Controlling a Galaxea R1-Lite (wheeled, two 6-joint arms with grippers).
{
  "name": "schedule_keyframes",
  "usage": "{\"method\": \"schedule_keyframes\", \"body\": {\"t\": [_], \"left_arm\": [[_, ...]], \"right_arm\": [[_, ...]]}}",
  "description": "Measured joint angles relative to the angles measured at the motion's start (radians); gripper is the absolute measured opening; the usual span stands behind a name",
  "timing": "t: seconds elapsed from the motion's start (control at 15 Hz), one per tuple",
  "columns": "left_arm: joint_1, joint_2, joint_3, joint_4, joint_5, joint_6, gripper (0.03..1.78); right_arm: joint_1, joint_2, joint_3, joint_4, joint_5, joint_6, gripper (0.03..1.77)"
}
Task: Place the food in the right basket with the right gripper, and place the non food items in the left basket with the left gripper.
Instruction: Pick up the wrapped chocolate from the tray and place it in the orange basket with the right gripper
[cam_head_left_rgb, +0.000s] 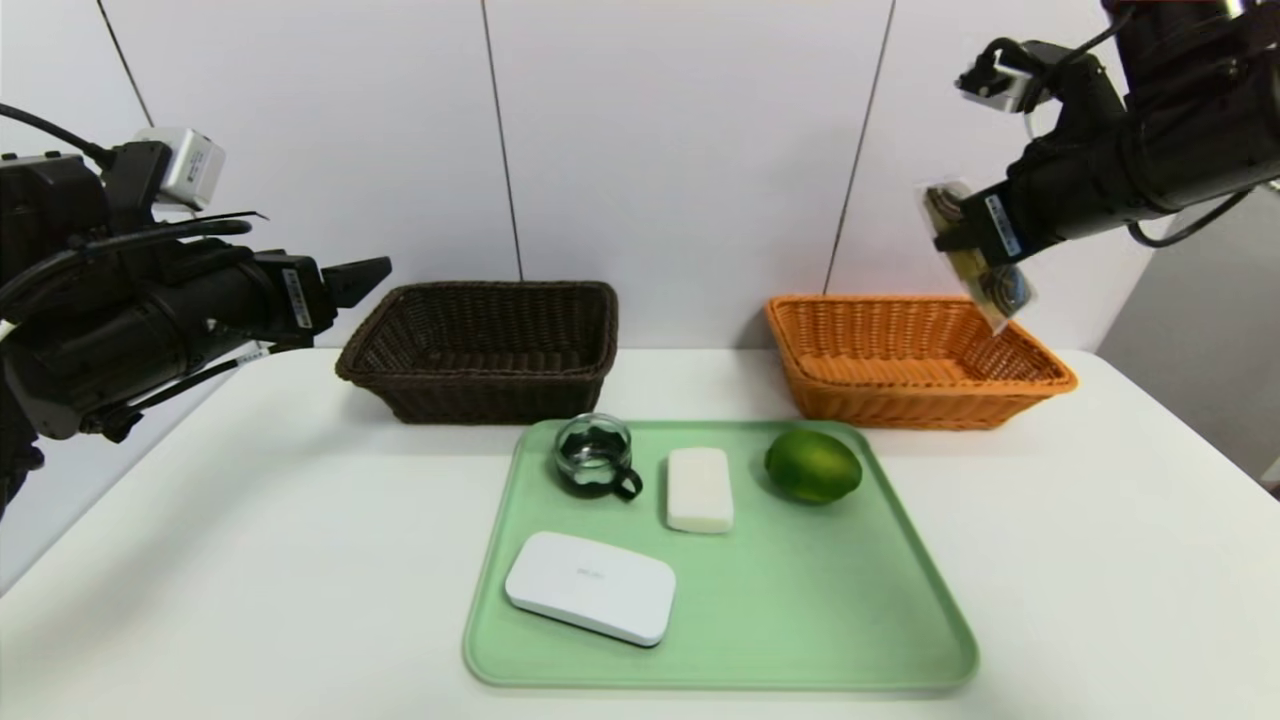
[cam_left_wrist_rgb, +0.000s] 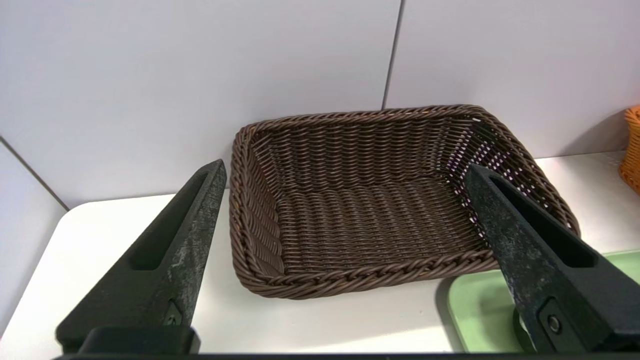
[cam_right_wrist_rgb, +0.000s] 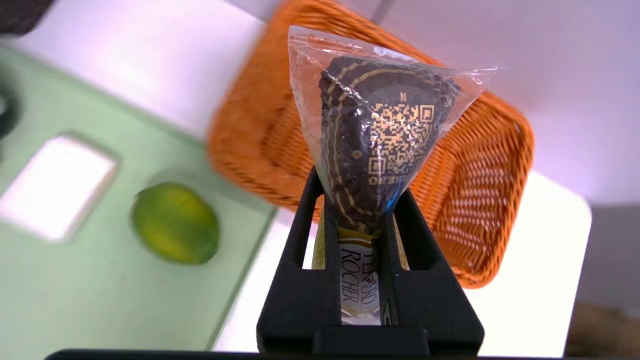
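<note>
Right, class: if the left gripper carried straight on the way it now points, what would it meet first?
In its own wrist view, the left gripper points at the dark brown basket, so probably that basket's inside or far rim comes first, though depth is hard to judge.

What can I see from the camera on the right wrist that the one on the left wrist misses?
Only the right wrist view: the lime, the white bar and the chocolate pack held by the right gripper.

Only the left wrist view: the open left gripper.

Both: the orange basket and the green tray.
</note>
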Motion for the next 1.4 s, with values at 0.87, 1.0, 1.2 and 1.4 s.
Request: {"method": "schedule_keyframes", "body": {"t": [0.87,1.0,1.2,1.4], "left_arm": [[-0.001,0.067,0.008,-0.071,0.002,-0.025,1.69],[-0.001,0.074,0.007,-0.073,0.002,-0.026,1.69],[-0.001,0.078,0.008,-0.073,0.002,-0.026,1.69],[-0.001,0.079,0.009,-0.072,0.002,-0.026,1.69]], "right_arm": [[-0.198,0.322,0.002,-0.325,-0.033,0.071,0.24],[-0.197,0.347,0.007,-0.326,-0.033,0.073,0.24],[-0.195,0.37,0.008,-0.326,-0.035,0.073,0.24],[-0.196,0.383,0.008,-0.326,-0.052,0.075,0.24]]}}
